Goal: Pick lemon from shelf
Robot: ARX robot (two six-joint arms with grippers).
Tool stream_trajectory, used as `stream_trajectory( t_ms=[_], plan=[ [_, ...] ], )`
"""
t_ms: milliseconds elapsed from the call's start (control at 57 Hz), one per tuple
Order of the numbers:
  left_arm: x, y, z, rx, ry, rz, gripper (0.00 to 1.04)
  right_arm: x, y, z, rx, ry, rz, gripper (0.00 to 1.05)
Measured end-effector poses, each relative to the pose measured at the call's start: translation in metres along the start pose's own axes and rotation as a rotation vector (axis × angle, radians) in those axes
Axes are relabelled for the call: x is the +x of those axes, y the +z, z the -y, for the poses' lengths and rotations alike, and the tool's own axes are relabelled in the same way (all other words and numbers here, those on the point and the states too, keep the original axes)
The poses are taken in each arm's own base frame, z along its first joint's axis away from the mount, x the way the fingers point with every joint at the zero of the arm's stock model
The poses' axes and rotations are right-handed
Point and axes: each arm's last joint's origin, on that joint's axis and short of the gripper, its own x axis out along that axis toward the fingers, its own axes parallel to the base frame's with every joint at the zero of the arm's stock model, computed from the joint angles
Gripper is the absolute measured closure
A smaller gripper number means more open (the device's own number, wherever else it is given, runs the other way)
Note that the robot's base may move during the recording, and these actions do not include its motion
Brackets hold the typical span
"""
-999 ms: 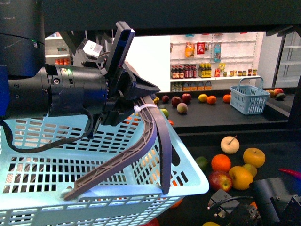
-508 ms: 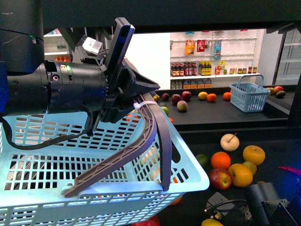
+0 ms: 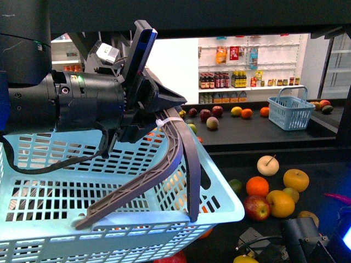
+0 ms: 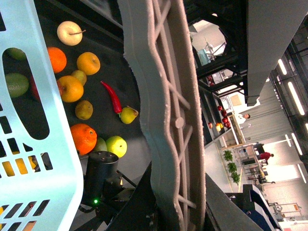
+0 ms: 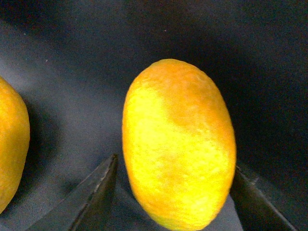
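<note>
**Q:** Where is the lemon?

**A:** The lemon [image 5: 178,144] rests on the dark tray of the shelf [image 5: 67,57]. It sits squarely between the fingers [image 5: 94,195] of my right gripper [image 5: 174,165].

**Q:** So you have hold of it?

**A:** My right jaws stand wide, with one finger on each side of the lemon. On one side a thin strip of tray shows between finger and lemon. On the other side the finger runs up to the lemon's edge, and I cannot tell whether it touches.

**Q:** Anything else near the lemon?

**A:** One orange-yellow fruit [image 5: 9,144] lies close beside it, with bare tray between the two.

**Q:** And your other arm?

**A:** My left gripper [image 3: 156,118] is clamped on the grey handle [image 3: 143,185] of a pale blue basket [image 3: 227,200]. I am holding the basket up in front of me. In the front view it sits higher than my right arm [image 3: 299,238] and to its left. That arm is bent low over the lemon, and more loose fruit lies on the tray beyond it.
</note>
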Motion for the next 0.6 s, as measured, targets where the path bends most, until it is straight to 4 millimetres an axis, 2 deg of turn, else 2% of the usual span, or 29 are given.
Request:
stream_trajectory(
  t_ms=[105,263,438,596],
  plan=[
    [0.0,0.0,0.0,0.0,0.0,0.0,0.94,-0.001,0.0,0.002,0.014,-0.016,0.012,0.56],
    [0.0,0.0,0.0,0.0,0.0,0.0,0.94,-0.012,0.002,0.007,0.052,-0.045,0.048,0.61],
    [0.0,0.0,0.0,0.0,0.0,0.0,0.94,-0.043,0.02,0.022,0.058,-0.114,0.144,0.61],
    [0.0,0.0,0.0,0.0,0.0,0.0,0.94,-0.087,0.045,0.034,0.047,-0.161,0.264,0.62]
  ],
)
